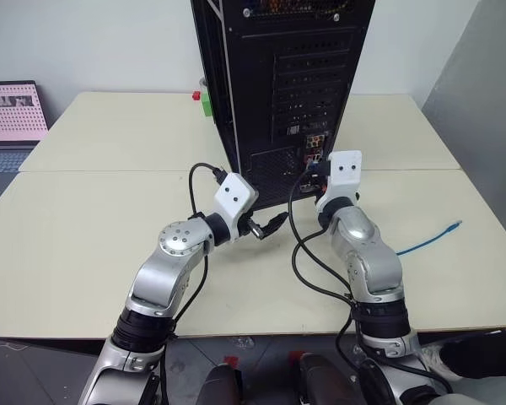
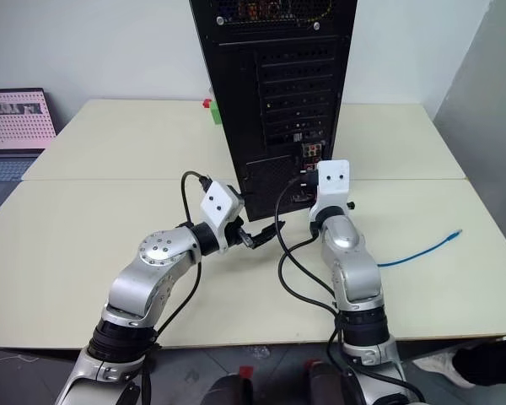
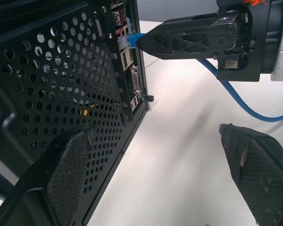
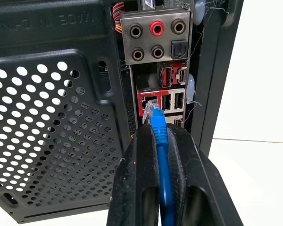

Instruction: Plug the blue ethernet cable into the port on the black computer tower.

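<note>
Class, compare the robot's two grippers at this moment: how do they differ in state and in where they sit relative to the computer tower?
The right gripper is shut on the blue ethernet cable; the left gripper stands open and holds nothing. The right gripper has the plug at the tower's red-framed port; the left gripper sits by the perforated vent grille, lower on the black computer tower. Both have two black fingers and face the tower's rear panel.

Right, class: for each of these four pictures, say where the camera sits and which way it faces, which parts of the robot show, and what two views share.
Head cameras, both eyes: look forward and down over both arms at the black computer tower on the table.
Left wrist: looks along the open left gripper at the tower's vent grille.
Right wrist: looks along the right gripper, shut on the blue ethernet cable, facing the port.
Both wrist views share the cable's plug.
</note>
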{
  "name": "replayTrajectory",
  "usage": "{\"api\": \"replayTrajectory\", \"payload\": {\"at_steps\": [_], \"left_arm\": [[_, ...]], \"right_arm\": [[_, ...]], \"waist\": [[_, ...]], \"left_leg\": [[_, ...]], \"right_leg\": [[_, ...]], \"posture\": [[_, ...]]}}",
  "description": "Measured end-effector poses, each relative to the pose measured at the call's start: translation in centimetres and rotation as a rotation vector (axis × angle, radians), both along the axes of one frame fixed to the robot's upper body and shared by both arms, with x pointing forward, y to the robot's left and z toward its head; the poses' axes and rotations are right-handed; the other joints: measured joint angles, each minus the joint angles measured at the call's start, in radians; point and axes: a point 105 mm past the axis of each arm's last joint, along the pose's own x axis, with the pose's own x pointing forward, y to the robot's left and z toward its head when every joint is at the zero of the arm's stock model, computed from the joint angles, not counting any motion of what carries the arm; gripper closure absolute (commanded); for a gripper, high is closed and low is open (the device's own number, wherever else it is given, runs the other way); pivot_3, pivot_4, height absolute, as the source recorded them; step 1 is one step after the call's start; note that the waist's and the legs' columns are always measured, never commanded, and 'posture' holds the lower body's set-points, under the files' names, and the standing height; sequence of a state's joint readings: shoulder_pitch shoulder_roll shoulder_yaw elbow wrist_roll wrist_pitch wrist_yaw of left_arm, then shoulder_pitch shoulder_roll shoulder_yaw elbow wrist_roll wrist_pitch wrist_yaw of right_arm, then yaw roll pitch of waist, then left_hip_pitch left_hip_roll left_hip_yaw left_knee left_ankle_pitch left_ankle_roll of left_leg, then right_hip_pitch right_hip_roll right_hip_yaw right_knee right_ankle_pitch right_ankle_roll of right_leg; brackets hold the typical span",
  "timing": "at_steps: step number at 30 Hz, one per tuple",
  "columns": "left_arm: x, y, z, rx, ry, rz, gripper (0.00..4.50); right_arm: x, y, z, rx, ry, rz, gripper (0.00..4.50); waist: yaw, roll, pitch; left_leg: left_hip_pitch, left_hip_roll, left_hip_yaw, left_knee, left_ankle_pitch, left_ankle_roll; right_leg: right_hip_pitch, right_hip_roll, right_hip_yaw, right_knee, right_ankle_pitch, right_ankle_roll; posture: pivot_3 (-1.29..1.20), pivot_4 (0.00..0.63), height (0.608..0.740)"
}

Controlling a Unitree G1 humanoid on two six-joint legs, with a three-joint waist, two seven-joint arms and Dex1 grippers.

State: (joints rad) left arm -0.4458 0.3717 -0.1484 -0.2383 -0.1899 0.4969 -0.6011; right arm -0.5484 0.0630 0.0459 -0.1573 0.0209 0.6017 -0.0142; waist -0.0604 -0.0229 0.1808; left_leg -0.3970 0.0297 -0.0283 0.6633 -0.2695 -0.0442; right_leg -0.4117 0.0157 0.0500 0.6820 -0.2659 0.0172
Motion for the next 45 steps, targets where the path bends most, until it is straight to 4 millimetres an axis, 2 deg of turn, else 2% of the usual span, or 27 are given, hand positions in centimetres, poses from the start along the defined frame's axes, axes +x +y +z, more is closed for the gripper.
{"api": "replayTrajectory", "payload": {"at_steps": [9, 18, 38, 45], "left_arm": [[0.0, 0.4, -0.2, 0.025, -0.006, 0.01, 0.0], [0.1, 0.6, -0.3, 0.037, -0.007, 0.015, 0.0], [0.0, 0.6, -0.5, 0.056, -0.011, 0.012, 0.0], [0.0, 0.6, -0.5, 0.059, -0.01, 0.008, 0.0]], "right_arm": [[-0.4, -0.3, 0.2, -0.08, -0.013, 0.043, 4.5], [-1.3, 0.0, 0.3, -0.081, -0.002, 0.07, 4.5], [-0.5, -0.8, -0.4, -0.045, 0.032, 0.0, 4.5], [-0.4, -0.7, 0.0, -0.044, 0.017, 0.004, 4.5]], "waist": [[0.001, 0.0, 0.0], [0.004, 0.0, 0.0], [0.007, 0.0, 0.0], [0.007, 0.0, 0.0]], "left_leg": [[-0.002, 0.0, 0.001, -0.001, 0.0, 0.0], [-0.002, -0.001, 0.001, -0.001, 0.0, 0.0], [-0.002, -0.001, 0.001, -0.001, 0.0, 0.0], [-0.002, -0.001, 0.001, -0.001, 0.0, 0.0]], "right_leg": [[-0.002, 0.0, 0.001, -0.001, 0.0, 0.0], [-0.002, -0.001, 0.001, -0.001, 0.0, 0.0], [-0.002, -0.001, 0.001, -0.001, 0.0, 0.0], [-0.002, -0.001, 0.001, -0.001, 0.0, 0.0]], "posture": [[0.0, 0.15, 0.74], [0.0, 0.15, 0.74], [0.0, 0.15, 0.74], [0.0, 0.15, 0.74]]}}
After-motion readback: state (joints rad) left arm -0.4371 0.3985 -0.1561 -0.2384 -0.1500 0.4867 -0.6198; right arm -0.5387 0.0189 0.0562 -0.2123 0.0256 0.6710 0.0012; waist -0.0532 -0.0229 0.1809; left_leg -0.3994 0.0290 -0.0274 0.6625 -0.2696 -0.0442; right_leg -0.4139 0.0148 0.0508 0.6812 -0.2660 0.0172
